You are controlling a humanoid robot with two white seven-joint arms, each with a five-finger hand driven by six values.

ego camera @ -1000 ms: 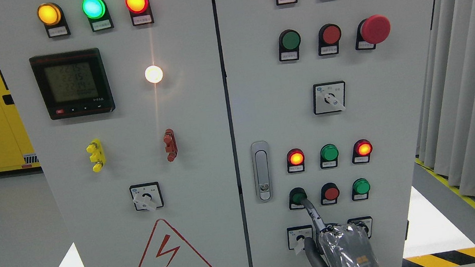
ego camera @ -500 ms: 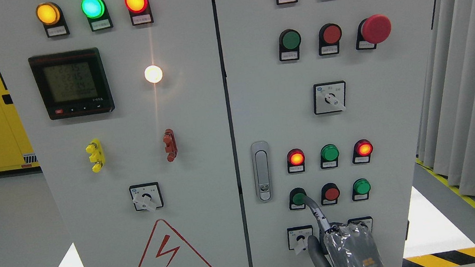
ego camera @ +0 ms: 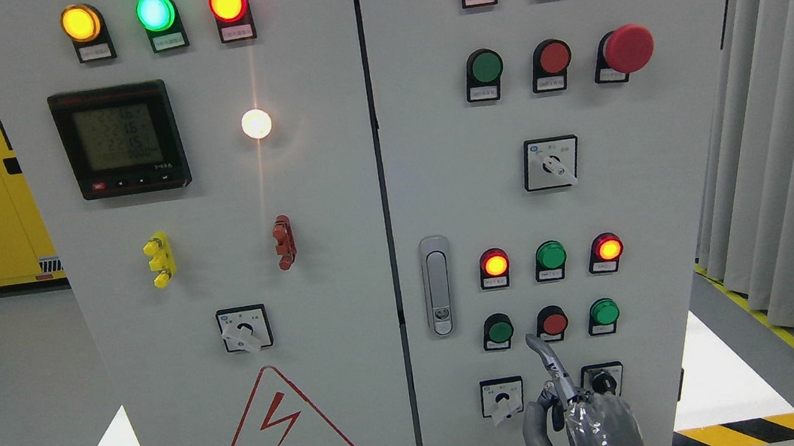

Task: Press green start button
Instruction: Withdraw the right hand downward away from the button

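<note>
The right robot hand (ego camera: 594, 422) rises from the bottom edge of the head view in front of the lower part of the grey cabinet door (ego camera: 436, 173). Its index finger (ego camera: 546, 358) is stretched out and points up and slightly left, while the other fingers are curled in toward the palm and hold nothing. The fingertip lies in the gap below the bottom row of push buttons and touches none of them, as far as this flat view allows one to judge.

The green start button (ego camera: 499, 332) sits up and to the left of that fingertip, apart from it. A red button (ego camera: 553, 323) is just above the fingertip and slightly to its right, and a second green button (ego camera: 604, 312) lies further right in the same row.

Above these, a row of lamps shows a lit red lamp (ego camera: 495, 265), an unlit green lamp (ego camera: 550, 256) and another lit red lamp (ego camera: 608, 248). A rotary selector (ego camera: 502, 397) is just left of the hand, and a second selector (ego camera: 602, 381) is partly hidden behind its knuckles. The door latch (ego camera: 438, 286) stands up and to the left of the hand.
</note>
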